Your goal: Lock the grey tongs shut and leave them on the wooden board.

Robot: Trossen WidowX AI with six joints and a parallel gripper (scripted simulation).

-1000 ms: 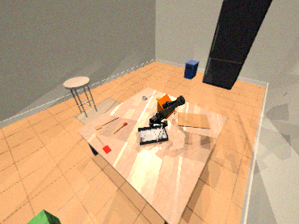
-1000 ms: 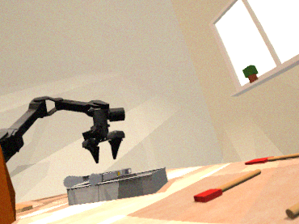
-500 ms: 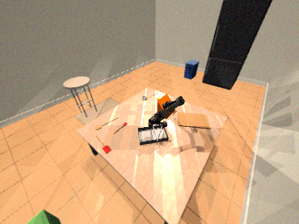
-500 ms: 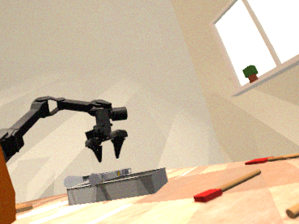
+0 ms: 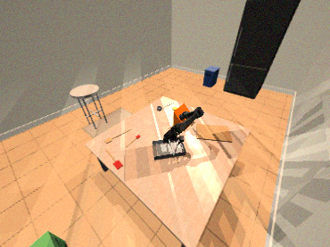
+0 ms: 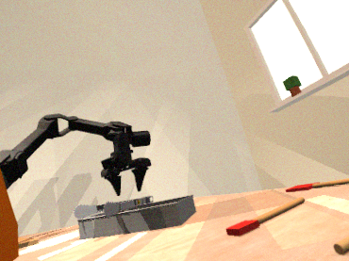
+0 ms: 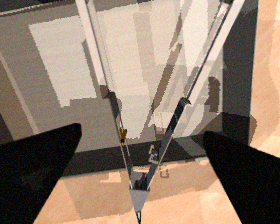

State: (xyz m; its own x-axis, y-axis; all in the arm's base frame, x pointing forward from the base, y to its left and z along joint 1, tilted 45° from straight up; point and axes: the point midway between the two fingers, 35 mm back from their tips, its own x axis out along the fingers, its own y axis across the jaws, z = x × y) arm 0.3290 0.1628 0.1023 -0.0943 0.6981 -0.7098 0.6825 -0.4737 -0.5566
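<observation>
Tongs [image 6: 115,206] [image 7: 184,102], grey, lie spread in a V across the roasting tin [image 5: 155,151] [image 6: 165,217] [image 7: 239,75]; in the wrist view their hinge end projects past the tin's dark rim, over the table [image 5: 147,172] [image 6: 207,236] [image 7: 90,200]. A small yellow mark [image 7: 123,135] shows on one arm of the tongs, near the hinge.

Gripper [image 6: 128,193] [image 7: 142,133]: jaws wide open, nothing between them. Fingers point down above the tin, apart from the tongs; in the wrist view the fingertips stand to either side of the tongs' hinge section.

Wooden board [image 5: 214,133]: on the table, beside the tin and apart from it; tongs not on it. Two red-headed tools [image 5: 118,164] [image 6: 243,227] with wooden handles lie on the table, well apart from the tongs.
</observation>
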